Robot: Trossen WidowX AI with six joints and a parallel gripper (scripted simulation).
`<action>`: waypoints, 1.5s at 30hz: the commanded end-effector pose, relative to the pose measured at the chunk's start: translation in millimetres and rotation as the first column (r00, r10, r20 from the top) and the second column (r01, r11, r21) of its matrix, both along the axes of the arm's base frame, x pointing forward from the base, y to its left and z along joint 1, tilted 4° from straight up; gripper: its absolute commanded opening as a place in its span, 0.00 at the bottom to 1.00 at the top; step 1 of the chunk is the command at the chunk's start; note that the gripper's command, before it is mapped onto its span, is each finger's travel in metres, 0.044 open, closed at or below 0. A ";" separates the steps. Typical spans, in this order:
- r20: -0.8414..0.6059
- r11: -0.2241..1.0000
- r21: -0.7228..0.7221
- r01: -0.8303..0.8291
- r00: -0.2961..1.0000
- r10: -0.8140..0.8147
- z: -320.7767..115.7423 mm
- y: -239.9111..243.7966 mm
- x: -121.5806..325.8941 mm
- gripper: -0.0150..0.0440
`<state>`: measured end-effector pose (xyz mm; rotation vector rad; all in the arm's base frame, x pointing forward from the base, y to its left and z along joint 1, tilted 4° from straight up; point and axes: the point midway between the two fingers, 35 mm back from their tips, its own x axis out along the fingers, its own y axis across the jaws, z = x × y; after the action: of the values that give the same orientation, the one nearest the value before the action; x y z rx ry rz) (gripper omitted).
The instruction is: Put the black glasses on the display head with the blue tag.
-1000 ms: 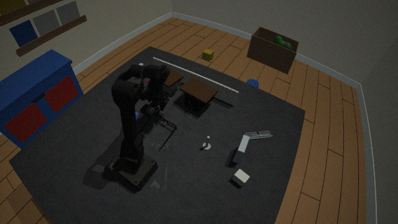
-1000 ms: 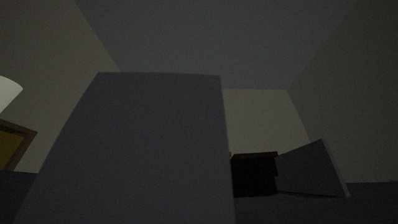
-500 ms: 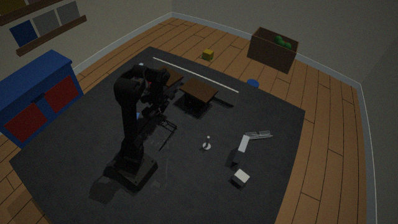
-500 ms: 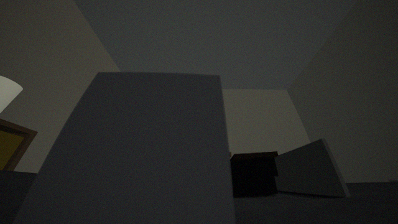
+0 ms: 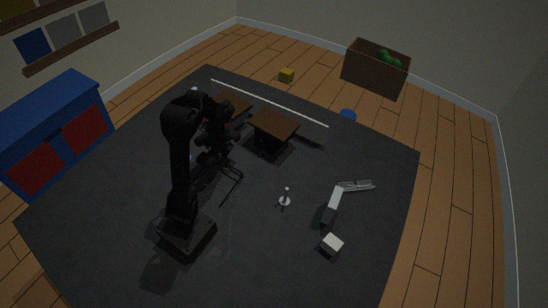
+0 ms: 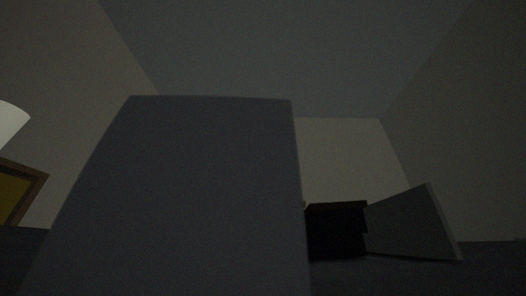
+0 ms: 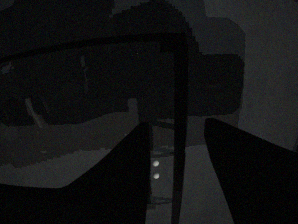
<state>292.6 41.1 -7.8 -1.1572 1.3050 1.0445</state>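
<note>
Two dark, tapering fingers of the pincer stand apart, ungripped, with a slim, straight-edged bar of the black glasses between them. From the small peg on its round white foot, those thin, angular glasses are to the left in the top view, above the matte, mottled charcoal table. Right of the peg are pale wiry spectacles; lower right, a blocky off-white cube; above, a flat brown wood-like panel.

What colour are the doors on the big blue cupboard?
The cupboard doors are red, best seen from the top view.
</note>
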 end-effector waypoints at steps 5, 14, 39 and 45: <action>-0.009 1.000 0.000 -0.003 1.000 0.003 -13.3 -1.1 -3.0 0.49; -0.003 1.000 0.000 0.000 1.000 0.000 -10.1 -0.9 -1.3 0.38; -0.006 1.000 0.001 -0.002 1.000 0.002 49.8 4.1 2.6 0.25; -0.007 1.000 0.001 -0.003 1.000 0.003 81.9 6.2 3.9 0.25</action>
<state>297.2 46.4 61.5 -1.1612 1.3037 1.0499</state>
